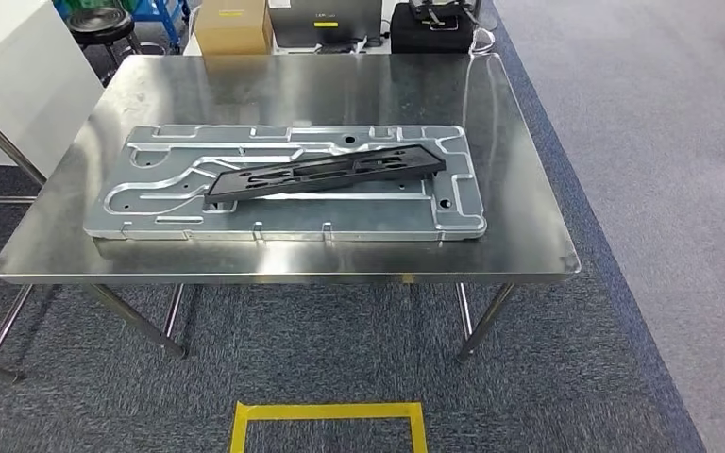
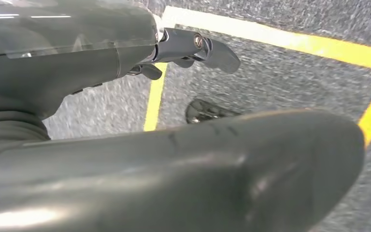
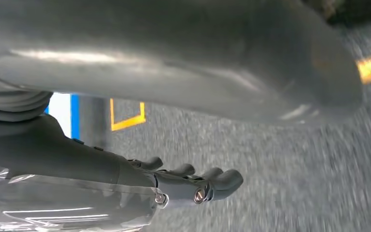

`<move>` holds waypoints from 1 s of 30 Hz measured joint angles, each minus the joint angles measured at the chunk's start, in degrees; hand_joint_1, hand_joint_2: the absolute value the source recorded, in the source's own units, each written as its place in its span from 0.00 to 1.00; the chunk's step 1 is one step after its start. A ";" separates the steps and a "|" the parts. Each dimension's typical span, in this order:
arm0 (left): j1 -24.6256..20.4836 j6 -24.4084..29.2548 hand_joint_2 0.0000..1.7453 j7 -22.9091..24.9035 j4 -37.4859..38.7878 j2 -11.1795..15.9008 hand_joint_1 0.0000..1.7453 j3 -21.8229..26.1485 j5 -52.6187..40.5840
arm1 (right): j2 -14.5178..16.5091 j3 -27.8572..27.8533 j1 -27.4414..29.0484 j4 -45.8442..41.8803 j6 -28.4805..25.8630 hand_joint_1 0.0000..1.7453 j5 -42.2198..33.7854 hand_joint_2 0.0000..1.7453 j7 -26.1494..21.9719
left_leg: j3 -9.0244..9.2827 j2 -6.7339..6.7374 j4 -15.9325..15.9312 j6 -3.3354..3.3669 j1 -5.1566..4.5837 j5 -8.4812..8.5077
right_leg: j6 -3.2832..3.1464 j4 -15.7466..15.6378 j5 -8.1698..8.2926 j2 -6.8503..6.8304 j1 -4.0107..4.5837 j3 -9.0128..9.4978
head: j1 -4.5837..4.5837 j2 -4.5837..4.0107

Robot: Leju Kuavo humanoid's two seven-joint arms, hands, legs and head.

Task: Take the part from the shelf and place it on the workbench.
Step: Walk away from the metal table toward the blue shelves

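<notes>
Black elongated part (image 1: 326, 173): lying flat on the grey metal plate (image 1: 151, 193), set at a slight diagonal, left end nearer, right end farther. Slots visible along its length. Not touched by either hand.

Grey metal plate: large, rectangular, with raised channels and holes; resting flat on the stainless steel surface (image 1: 529, 189), occupying most of its centre. Near edge of plate close to the near edge of the surface.

Surface: polished steel top on thin metal legs, standing on grey carpet (image 1: 340, 359). Yellow tape outline (image 1: 328, 412) marked on the carpet on the near side, roughly centred.

Beyond the far edge of the surface: cardboard box (image 1: 233, 25) to the left, grey case (image 1: 326, 21) at centre, black case (image 1: 431, 28) to the right, black stool (image 1: 99, 24) at far left.

Left hand (image 2: 188, 50): seen in the left wrist view above carpet and yellow tape lines, well apart from the surface. Fingers extended and loosely apart, nothing held. Thick thumb across the foreground.

Right hand (image 3: 193, 181): seen in the right wrist view above grey carpet, with a yellow tape corner and a blue strip in the background. Fingers (image 3: 222, 181) lying side by side, slightly curled at the tips, nothing held. View blurred.
</notes>
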 joint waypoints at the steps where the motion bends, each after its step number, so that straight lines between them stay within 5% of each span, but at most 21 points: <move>1: 0.05 0.20 0.00 0.37 0.01 -0.08 0.00 -0.27 -0.27 | 0.18 0.01 -0.05 0.50 0.36 0.00 0.20 0.00 0.37 | -0.14 -0.03 0.05 -0.38 0.11 0.21 | -0.58 0.05 0.46 -0.16 0.00 -0.49 | 0.01 0.00; 3: 0.19 0.43 0.00 0.84 0.02 -0.19 0.00 -0.63 -0.54 | 0.40 0.01 -0.17 1.25 0.97 0.00 0.34 0.00 0.65 | -1.07 -0.16 1.88 -0.89 0.31 -2.30 | -1.83 0.03 1.69 -0.46 0.00 -1.70 | 0.01 0.00; 6: 0.19 0.57 0.00 1.29 0.04 -0.44 0.00 -0.91 -0.74 | 0.51 0.01 -0.27 1.86 2.24 0.00 0.25 0.00 0.08 | -3.51 -0.27 11.75 -1.14 0.45 -11.04 | -2.72 0.08 3.87 -0.66 0.36 -4.39 | -0.01 0.00; 7: 0.15 0.60 0.00 1.37 0.04 -0.51 0.00 -1.00 -0.79 | 0.51 0.01 -0.27 2.00 2.67 0.00 0.20 0.00 -0.26 | -3.78 -0.28 14.98 -1.17 0.44 -12.23 | -2.77 0.18 4.61 -0.68 0.56 -5.40 | 0.00 0.00; 9: 0.06 0.63 0.00 1.39 0.04 -0.56 0.00 -1.17 -0.83 | 0.52 0.01 -0.29 2.26 3.23 0.00 0.12 0.00 -0.68 | -1.97 -0.29 16.61 -0.91 0.40 -10.38 | -2.75 0.55 5.98 -0.71 0.92 -7.46 | 0.00 0.00; 11: -0.08 0.65 0.00 1.38 0.04 -0.57 0.00 -1.48 -0.85 | 0.55 0.01 -0.37 2.47 3.52 0.00 0.12 0.00 -0.80 | 3.44 -0.32 10.91 -0.15 0.16 -7.61 | -2.60 1.10 7.18 -0.71 1.16 -9.31 | 0.00 0.00; 13: -0.41 0.63 0.00 1.32 0.04 -0.58 0.00 -1.78 -0.89 | 0.67 0.01 -0.41 2.67 3.73 0.00 0.14 0.00 -0.98 | 9.85 -0.31 1.87 0.71 -0.28 -8.49 | -2.17 1.59 8.29 -0.76 1.35 -10.43 | 0.01 0.00; 15: -0.64 0.58 0.00 1.00 0.04 -0.63 0.00 -1.91 -0.94 | 0.76 0.01 -0.42 2.83 3.95 0.00 0.15 0.00 -1.18 | 12.39 -0.30 -2.77 1.41 -0.66 -9.76 | -1.51 1.58 9.50 -0.91 1.31 -10.82 | 0.01 0.00; 16: -0.63 0.58 0.00 0.75 0.05 -0.69 0.00 -1.93 -0.97 | 0.75 0.01 -0.40 2.87 4.04 0.00 0.14 0.00 -1.26 | 12.06 -0.23 -3.02 1.81 -0.59 -9.33 | -1.17 1.47 10.06 -0.95 1.19 -10.95 | 0.00 0.00; 18: -0.64 0.59 0.00 0.19 0.05 -0.76 0.00 -1.98 -1.08 | 0.75 0.01 -0.41 2.97 4.20 0.00 0.11 0.00 -1.55 | 10.96 0.08 -3.24 2.73 -0.45 -7.85 | -0.52 2.48 8.30 -0.70 0.94 -11.53 | 0.00 0.00; 21: -0.73 0.60 0.00 -0.54 0.04 -0.68 0.00 -2.02 -1.33 | 0.83 0.01 -0.47 3.23 4.61 0.00 0.13 0.00 -2.30 | 8.11 0.32 -3.21 3.43 -0.48 -5.42 | 0.33 11.29 -0.83 -0.41 0.49 -13.49 | 0.00 0.00; 22: -0.75 0.60 0.00 -0.77 0.04 -0.63 0.00 -2.01 -1.38 | 0.84 0.02 -0.52 3.31 4.74 0.00 0.21 0.00 -2.46 | 6.96 0.37 -3.03 3.36 -0.51 -4.64 | 0.59 14.89 -2.54 -0.40 0.34 -13.90 | 0.00 0.00; 23: -0.77 0.59 0.00 -0.97 0.04 -0.60 0.00 -2.01 -1.39 | 0.84 0.02 -0.61 3.36 4.82 0.00 0.29 0.00 -2.55 | 5.76 0.41 -2.74 3.24 -0.51 -3.91 | 0.80 17.32 -2.52 -0.40 0.21 -13.73 | 0.00 0.00; 25: -0.83 0.56 0.00 -1.24 0.04 -0.57 0.00 -2.02 -1.44 | 0.82 0.03 -0.74 3.39 5.11 0.00 0.39 0.00 -2.69 | 3.31 0.47 -1.84 2.87 -0.41 -2.69 | 1.06 16.88 0.66 -0.40 -0.06 -10.93 | 0.00 0.00; 27: -0.90 0.50 0.00 -1.36 0.04 -0.57 0.00 -2.03 -1.54 | 0.81 0.03 -0.92 3.39 5.60 0.00 0.36 0.00 -3.03 | 1.26 0.46 -0.75 2.41 -0.35 -1.77 | 0.97 9.87 2.21 -0.39 -0.27 -4.94 | 0.00 0.00; 29: -0.97 0.40 0.00 -1.51 0.04 -0.55 0.00 -2.04 -1.63 | 0.80 0.03 -1.18 3.40 5.99 0.00 0.28 0.00 -3.35 | 0.12 0.39 0.11 1.90 -0.47 -1.14 | 0.60 2.29 0.39 -0.35 -0.16 0.21 | 0.00 0.00; 30: -1.00 0.34 0.00 -1.62 0.04 -0.53 0.00 -2.04 -1.66 | 0.81 0.04 -1.30 3.41 6.14 0.00 0.22 0.00 -3.46 | -0.13 0.40 0.27 1.61 -0.52 -0.80 | 0.33 0.40 -0.45 -0.34 -0.01 1.18 | 0.00 0.00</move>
